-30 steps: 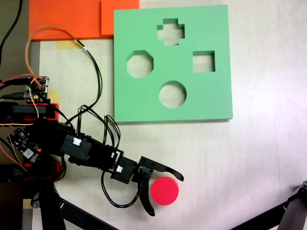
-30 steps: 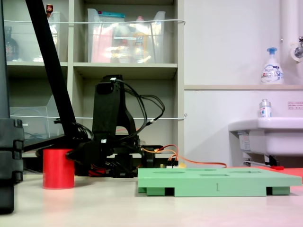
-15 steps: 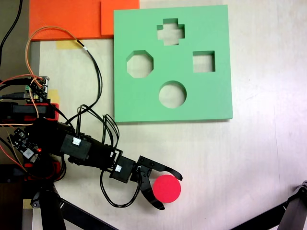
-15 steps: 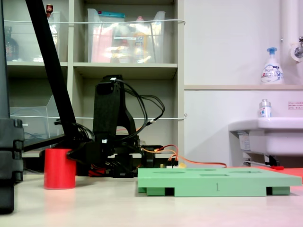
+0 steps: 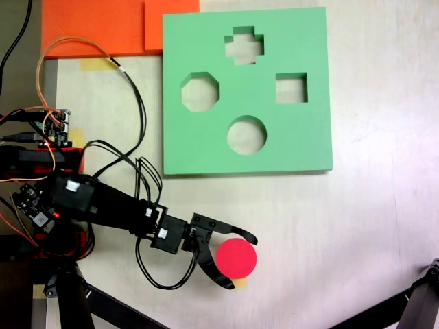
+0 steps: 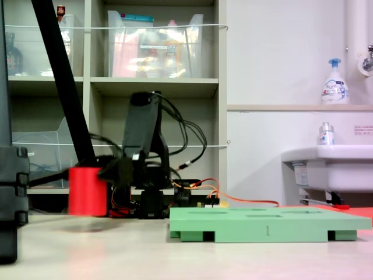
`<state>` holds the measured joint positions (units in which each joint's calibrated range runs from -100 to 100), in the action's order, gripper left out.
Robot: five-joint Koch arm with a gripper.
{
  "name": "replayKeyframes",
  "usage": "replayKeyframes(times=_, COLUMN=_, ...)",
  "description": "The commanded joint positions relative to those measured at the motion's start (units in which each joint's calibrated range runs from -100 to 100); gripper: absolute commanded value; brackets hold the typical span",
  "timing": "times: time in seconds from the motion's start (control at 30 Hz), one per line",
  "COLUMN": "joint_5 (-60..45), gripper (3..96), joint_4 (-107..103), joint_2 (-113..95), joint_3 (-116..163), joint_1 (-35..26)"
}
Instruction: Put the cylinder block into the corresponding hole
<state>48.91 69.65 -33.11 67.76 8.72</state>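
The red cylinder block is held between the black fingers of my gripper, which is shut on it. In the second exterior view the cylinder block hangs upright a little above the table, with a faint shadow under it, left of the green foam board. In the first exterior view the green board lies up and to the right of the gripper. Its round hole is open and empty, nearest the board's lower edge. The octagonal cutout and square cutout sit above it.
A cross-shaped cutout is at the board's top. Orange sheets lie at the upper left. Loose wires and a circuit board run along the first exterior view's left. A black stand leg crosses the lower right corner.
The fingers closed on the red cylinder. The arm raised it off the table and carried it slightly toward the second exterior view's right.
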Motion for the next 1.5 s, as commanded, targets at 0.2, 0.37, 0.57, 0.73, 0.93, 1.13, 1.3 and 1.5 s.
replayKeyframes(times=0.2, joint_5=0.0, gripper=38.5, joint_4=-22.4, joint_2=-26.5, joint_3=-15.0, joint_1=-10.5)
replayKeyframes(times=0.37, joint_5=-0.1, gripper=38.5, joint_4=-25.2, joint_2=-25.7, joint_3=-20.7, joint_1=-17.1)
replayKeyframes(times=0.57, joint_5=-0.1, gripper=39.2, joint_4=-25.1, joint_2=-19.0, joint_3=-21.2, joint_1=-21.3)
replayKeyframes(times=0.73, joint_5=-0.2, gripper=39.2, joint_4=-24.3, joint_2=-13.7, joint_3=-21.0, joint_1=-22.6)
replayKeyframes(times=0.93, joint_5=-0.2, gripper=39.7, joint_4=-21.7, joint_2=-6.6, joint_3=-21.0, joint_1=-22.8)
replayKeyframes(times=1.13, joint_5=-0.6, gripper=40.1, joint_4=-19.3, joint_2=0.7, joint_3=-21.4, joint_1=-23.2)
replayKeyframes(times=1.3, joint_5=-0.5, gripper=40.3, joint_4=-19.1, joint_2=3.6, joint_3=-21.7, joint_1=-23.5)
replayKeyframes(times=1.5, joint_5=-0.5, gripper=46.8, joint_4=-17.6, joint_2=8.9, joint_3=-21.7, joint_1=-23.7)
